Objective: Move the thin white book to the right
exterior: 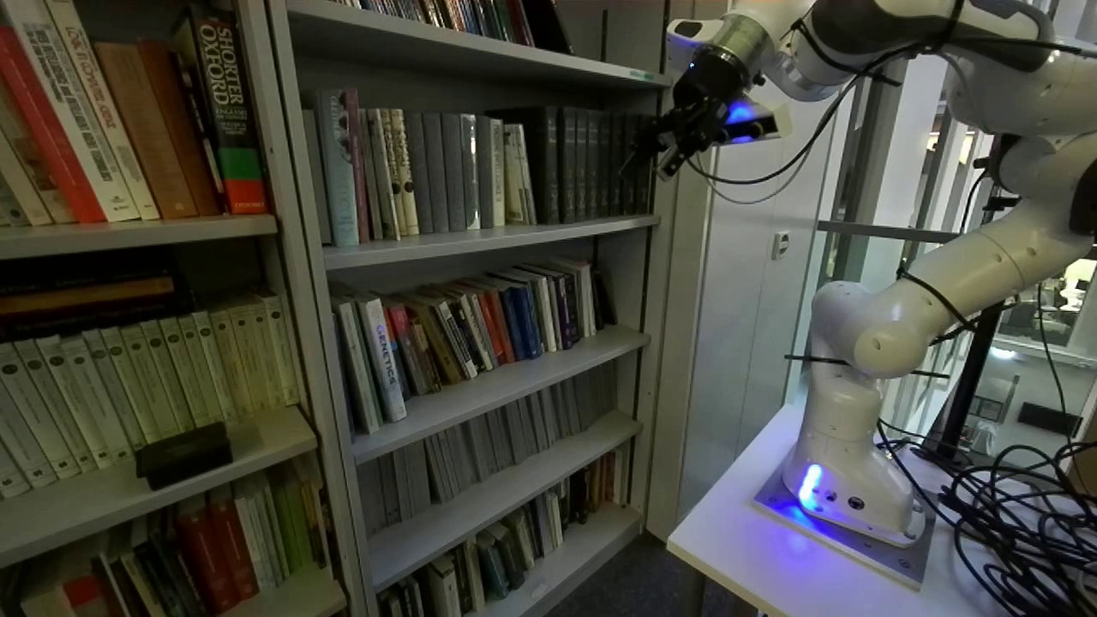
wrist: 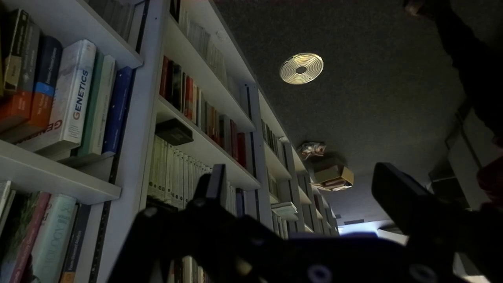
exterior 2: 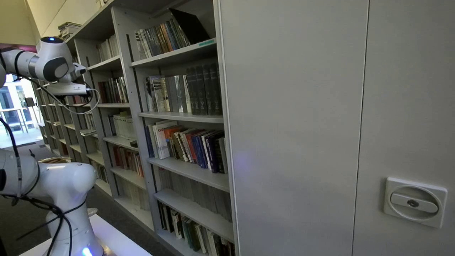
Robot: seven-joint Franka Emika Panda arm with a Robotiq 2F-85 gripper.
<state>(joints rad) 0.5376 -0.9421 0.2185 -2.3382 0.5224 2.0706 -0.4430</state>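
Approach, presumably: the black two-fingered gripper (wrist: pixel 300 175) gapes empty. Next, reach toward wrist-view ten o'clock, perhaps the thin white book (wrist: pixel 103 104).

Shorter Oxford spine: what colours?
Spine: black on top, then green, then red; clearest in an exterior view.

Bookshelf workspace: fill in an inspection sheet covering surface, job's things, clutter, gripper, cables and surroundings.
Surface: white table carrying the arm's base.
Job's things: thin pale books standing beside dark volumes; which one is meant, cannot tell.
Clutter: black box at the front edge of a shelf.
Gripper: open, nothing held.
Cables: black cables tangled on the table near the base; others run along the arm.
Surroundings: bookshelves, grey panels with a handle, cardboard box on the floor.
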